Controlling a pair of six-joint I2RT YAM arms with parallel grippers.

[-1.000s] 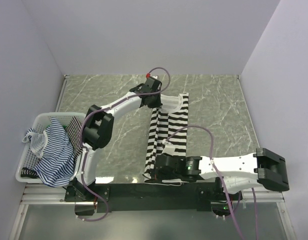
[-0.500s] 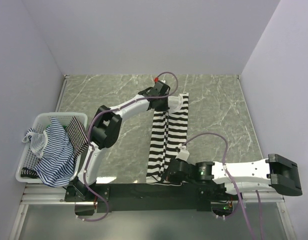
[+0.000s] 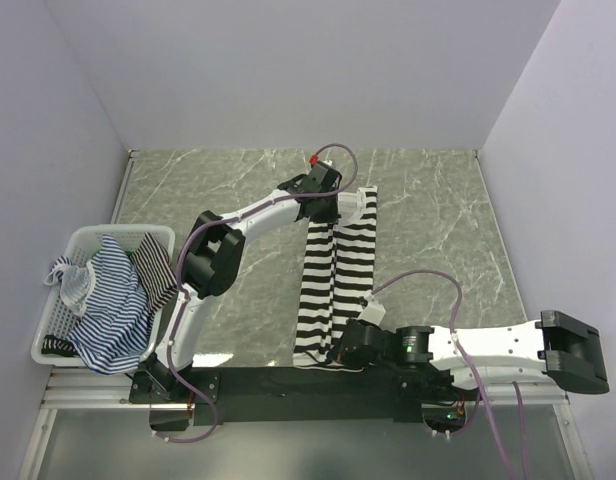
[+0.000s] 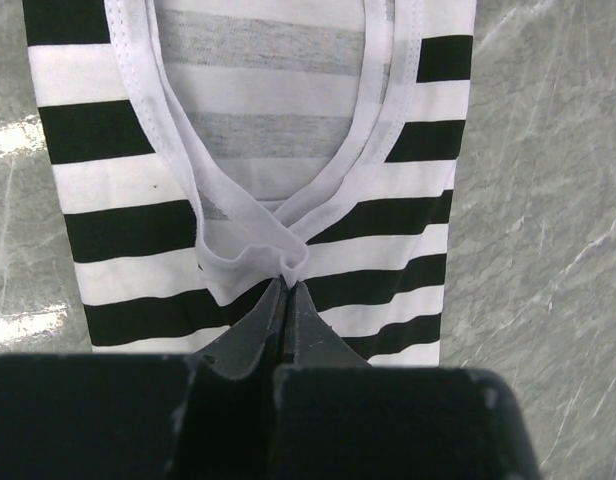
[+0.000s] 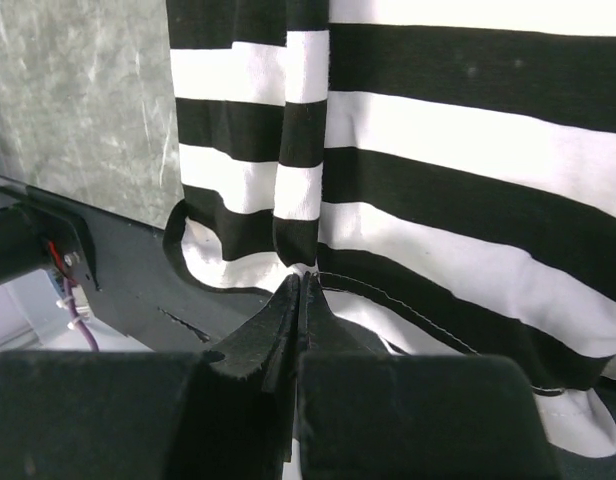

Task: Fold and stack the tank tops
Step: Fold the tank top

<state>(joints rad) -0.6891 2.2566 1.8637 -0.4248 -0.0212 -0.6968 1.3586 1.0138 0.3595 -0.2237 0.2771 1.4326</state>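
Note:
A black-and-white striped tank top lies as a long narrow strip down the middle of the marble table. My left gripper is at its far end, shut on the white neckline trim. My right gripper is at its near end, shut on the bottom hem, which hangs over the table's black front rail. Thinner blue-and-white striped tank tops lie piled in the basket at the left.
A white mesh basket stands at the table's left edge, near the left arm's base. The black front rail runs along the near edge. Grey walls close in the table on three sides.
Over the last second both grippers moved right, folding the left side of the top further over. In the last half second the right gripper shifted only slightly.

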